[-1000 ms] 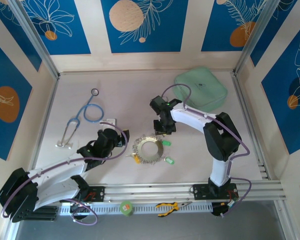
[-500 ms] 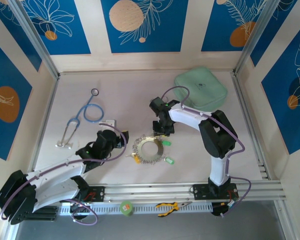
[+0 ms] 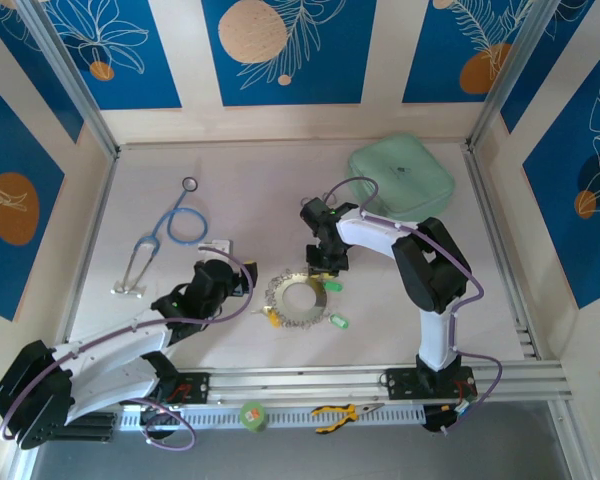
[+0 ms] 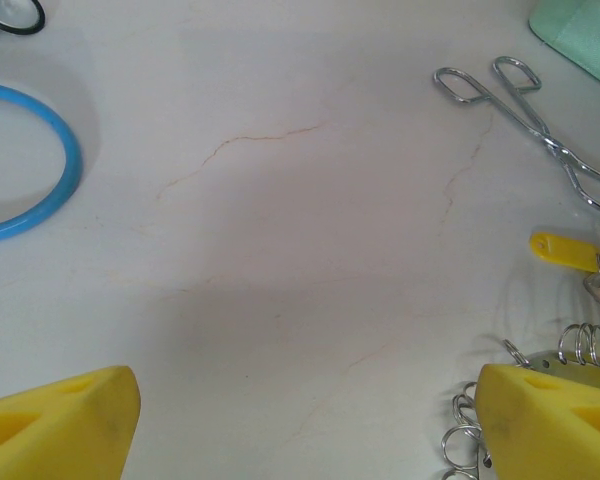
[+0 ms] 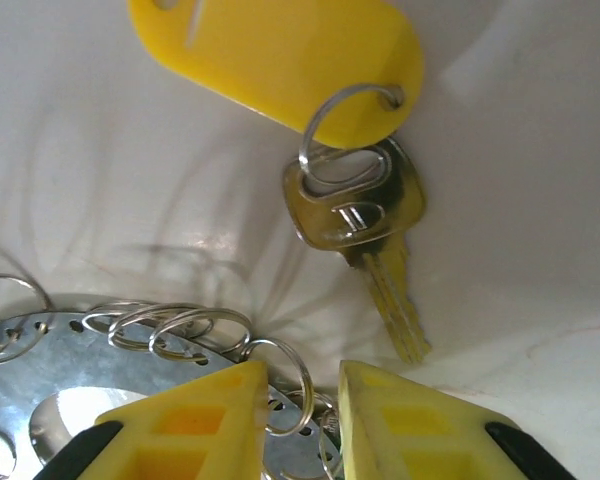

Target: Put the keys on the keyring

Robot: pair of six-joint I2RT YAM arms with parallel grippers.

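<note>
The keyring (image 3: 297, 298), a silvery ring fringed with small split rings, lies mid-table. My right gripper (image 3: 324, 264) is low over its far rim. In the right wrist view its yellow fingers (image 5: 195, 420) stand a narrow gap apart, astride one small split ring (image 5: 298, 388) at the keyring (image 5: 40, 350) edge, gripping nothing. Just beyond lies a brass key (image 5: 358, 215) on a yellow tag (image 5: 280, 50). Two green keys (image 3: 332, 287) (image 3: 338, 321) and a yellow one (image 3: 271, 320) lie around the ring. My left gripper (image 3: 232, 281) is wide open left of the ring, with its right finger (image 4: 550, 420) beside the fringe (image 4: 467, 440).
A blue-tubed stethoscope (image 3: 175, 225) lies at the back left. A pale green pouch (image 3: 402, 178) sits at the back right. Silver forceps (image 4: 530, 115) lie beyond the yellow key tag (image 4: 565, 250). Pliers (image 3: 338, 412) and a green roll (image 3: 252, 414) rest on the front rail.
The right gripper's jaws have narrowed and it has edged slightly toward the keyring's rim. The left arm has stayed still.
</note>
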